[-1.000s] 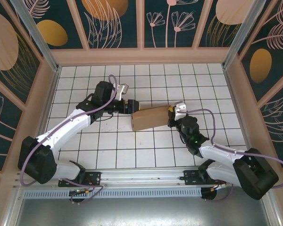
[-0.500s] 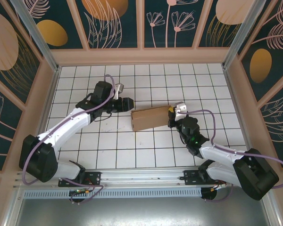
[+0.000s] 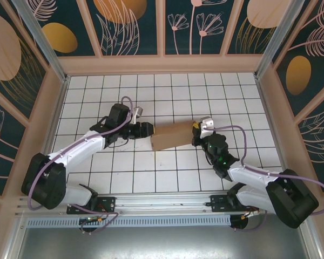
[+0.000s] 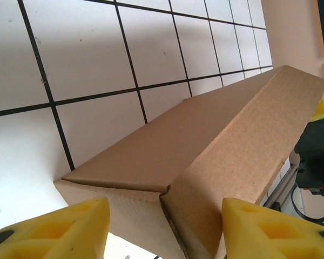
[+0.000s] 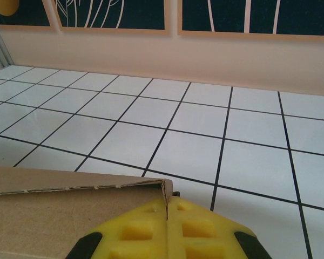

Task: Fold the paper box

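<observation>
At table (image 3: 167,172) centre, box (image 3: 173,135) lies nearly folded; right gripper (image 3: 196,130) shut, pinching right end; left gripper (image 4: 164,221) half open astride left end. Closing stage, likely; next: squeeze end flaps square

The overhead view looks down from the near side; both wrist views, low and close, share the paper box (image 3: 173,136).
</observation>
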Tool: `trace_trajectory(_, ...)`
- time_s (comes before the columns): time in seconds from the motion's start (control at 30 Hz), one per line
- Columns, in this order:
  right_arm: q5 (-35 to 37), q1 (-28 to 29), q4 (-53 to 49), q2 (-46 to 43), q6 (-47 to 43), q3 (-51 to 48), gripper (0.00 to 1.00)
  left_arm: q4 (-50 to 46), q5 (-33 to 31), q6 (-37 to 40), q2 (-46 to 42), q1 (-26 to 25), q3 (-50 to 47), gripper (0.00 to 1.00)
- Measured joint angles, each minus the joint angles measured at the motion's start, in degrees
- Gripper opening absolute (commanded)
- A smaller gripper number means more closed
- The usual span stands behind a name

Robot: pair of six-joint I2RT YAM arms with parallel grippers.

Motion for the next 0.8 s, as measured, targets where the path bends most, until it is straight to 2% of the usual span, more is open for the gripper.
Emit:
trace_trajectory(0.07, 0.0, 0.0, 0.1, 0.1, 0.1, 0.0, 0.0, 1.6, 0.1, -0.6, -0.1, 0.0, -0.9, 0.54)
trace_trajectory(0.17, 0.0, 0.0, 0.1, 0.1, 0.1, 0.0, 0.1, 2.3, 0.0, -1.1, -0.1, 0.0, -1.0, 0.52)
trace_trajectory(0.33, 0.5, -0.1, -1.3, -0.3, 0.7, 0.4, 0.34, 2.2, -0.2, -1.5, 1.2, 0.0, 0.0, 0.48)
trace_trajectory(0.37, 0.4, 0.0, -2.0, -0.8, 0.9, 0.5, 0.44, 2.1, -0.3, -1.6, 1.6, 0.0, 0.3, 0.48)
trace_trajectory(0.53, -0.8, 0.0, -7.0, -4.4, 1.1, 0.5, 0.63, 1.9, -0.7, -1.7, 2.7, 0.0, 1.6, 0.47)
trace_trajectory(0.67, -3.3, -0.3, -10.3, -8.7, 0.8, 0.5, 0.86, 1.7, -1.0, -1.6, 3.6, 0.0, 2.3, 0.47)
trace_trajectory(0.8, -6.8, -2.5, -12.1, -13.5, 1.7, 0.5, 0.95, 1.7, -1.2, -1.6, 4.0, 0.0, 2.6, 0.47)
